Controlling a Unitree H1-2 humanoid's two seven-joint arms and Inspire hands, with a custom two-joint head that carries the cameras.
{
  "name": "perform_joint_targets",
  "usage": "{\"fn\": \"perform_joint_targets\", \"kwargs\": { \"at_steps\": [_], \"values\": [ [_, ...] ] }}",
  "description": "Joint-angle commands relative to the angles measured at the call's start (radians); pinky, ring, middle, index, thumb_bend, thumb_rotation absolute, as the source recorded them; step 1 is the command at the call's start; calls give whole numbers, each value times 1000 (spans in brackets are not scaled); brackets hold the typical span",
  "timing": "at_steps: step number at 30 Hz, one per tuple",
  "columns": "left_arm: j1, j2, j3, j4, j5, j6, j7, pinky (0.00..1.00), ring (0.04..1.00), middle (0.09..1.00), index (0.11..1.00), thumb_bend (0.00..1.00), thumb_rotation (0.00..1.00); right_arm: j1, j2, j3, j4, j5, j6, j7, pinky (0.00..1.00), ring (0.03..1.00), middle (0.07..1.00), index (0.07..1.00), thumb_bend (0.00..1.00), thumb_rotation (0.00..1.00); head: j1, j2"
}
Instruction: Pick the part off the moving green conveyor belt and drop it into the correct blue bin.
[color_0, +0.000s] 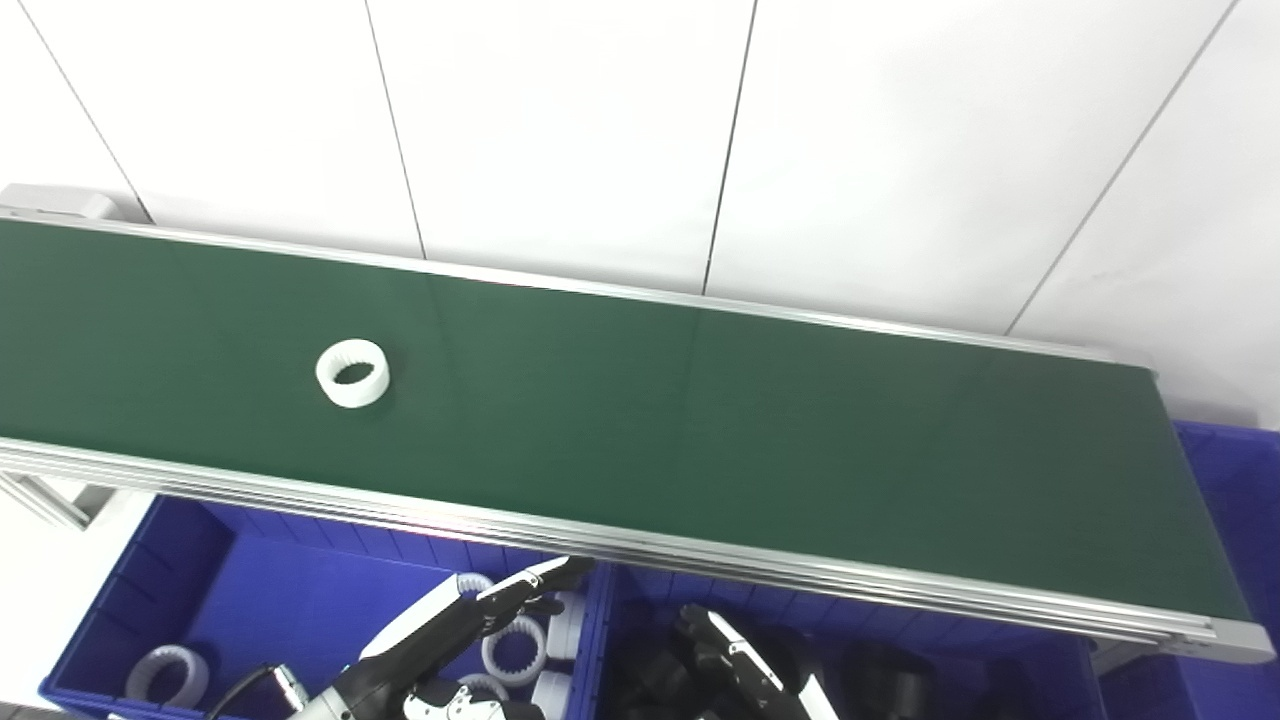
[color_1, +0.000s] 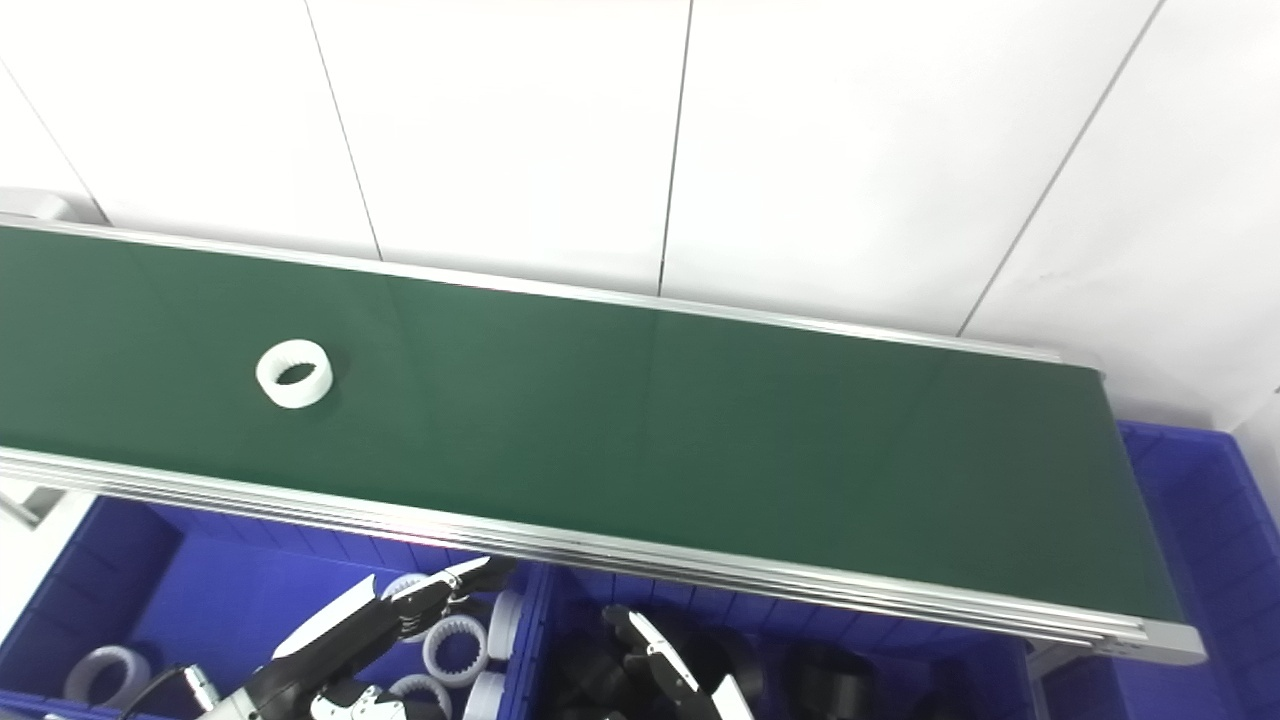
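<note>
Green belt (color_0: 700, 420): runs 9 to 3 o'clock, aluminium rails.
White ring (color_0: 352, 373): on belt, 9 o'clock side.
Wall (color_0: 560, 130): white panels.
Left hand (color_0: 450, 620): fingers spread, holding nothing, over bin (color_0: 190, 570) of white rings.
Right hand (color_0: 735, 655): fingers apart, empty.

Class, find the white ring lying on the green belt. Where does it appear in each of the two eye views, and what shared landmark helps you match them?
Left eye view: the white ring lies on the left part of the green belt.
Right eye view: the ring sits nearer the left edge.
Shared landmark: the blue bin of white rings below the belt.
</note>
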Motion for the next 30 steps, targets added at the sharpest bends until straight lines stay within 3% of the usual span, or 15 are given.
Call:
{"fn": "perform_joint_targets", "kwargs": {
  "at_steps": [1, 6, 9, 13, 16, 23, 30],
  "values": [
    [-27, 13, 4, -20, -4, -43, 18, 871, 937, 960, 933, 542, 616, -18, 8, 5, -9, 11, -63, -12, 817, 904, 937, 913, 406, 845, -2, -1],
    [-77, 13, 26, -48, 60, -43, 65, 865, 931, 959, 923, 552, 584, -30, 5, 9, -7, 19, -62, -13, 820, 907, 939, 918, 413, 842, -2, 4],
    [-131, 11, 61, -85, 171, -43, 126, 855, 903, 915, 885, 587, 372, -36, 4, 7, -7, 15, -62, -14, 816, 906, 938, 917, 413, 845, 3, 3],
    [-220, 23, 103, -133, 384, -39, 186, 916, 912, 909, 883, 595, 251, -45, 7, 5, -4, 13, -61, -12, 817, 905, 938, 917, 414, 849, 7, 1],
    [-273, 39, 113, -156, 472, -31, 201, 949, 930, 905, 871, 643, 172, -49, 8, 6, -2, 9, -61, -15, 819, 904, 939, 917, 408, 846, 5, 1],
    [-438, 108, 109, -221, 639, 50, 136, 883, 899, 859, 824, 847, 126, -53, 8, 5, 0, 11, -62, -19, 823, 907, 940, 917, 406, 841, 8, 1],
    [-573, 164, 69, -209, 691, 156, 8, 822, 883, 867, 834, 907, 110, -60, 12, 10, 5, 7, -62, -26, 829, 910, 942, 920, 400, 849, 17, 0]
  ]
}}
